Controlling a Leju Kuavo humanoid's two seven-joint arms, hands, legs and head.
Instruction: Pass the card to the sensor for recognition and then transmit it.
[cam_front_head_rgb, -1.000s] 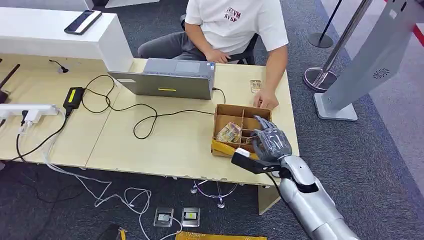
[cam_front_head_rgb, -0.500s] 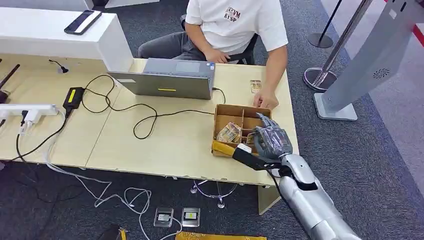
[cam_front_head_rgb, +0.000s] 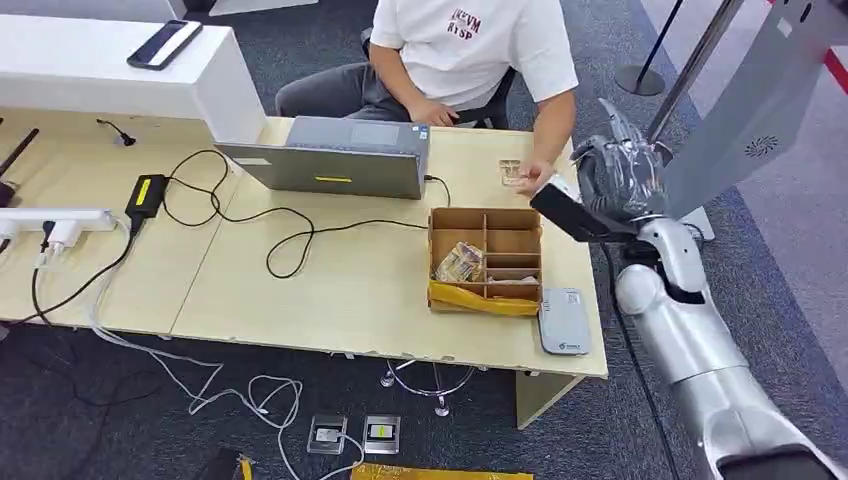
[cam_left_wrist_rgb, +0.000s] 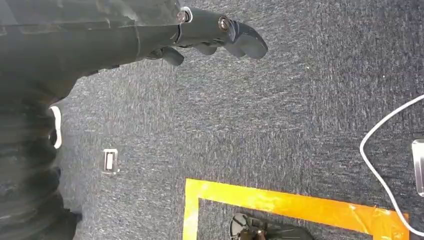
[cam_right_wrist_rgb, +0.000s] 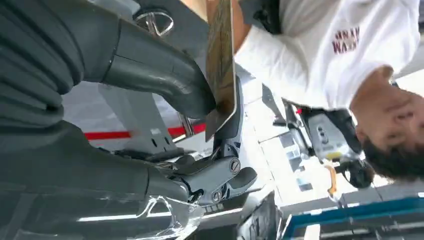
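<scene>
We saw the right hand (cam_front_head_rgb: 622, 178) raised off the right edge of the table (cam_front_head_rgb: 330, 290), beside the seated person (cam_front_head_rgb: 470, 50). Its thumb and a finger pinched the card (cam_right_wrist_rgb: 220, 65), which was clear of every surface, with the other fingers curled below. The sensor (cam_front_head_rgb: 564, 321) lay flat on the table's near right corner, just right of the cardboard box (cam_front_head_rgb: 486, 260). The left hand (cam_left_wrist_rgb: 210, 31) hung over the carpet, fingers loosely apart, holding nothing.
</scene>
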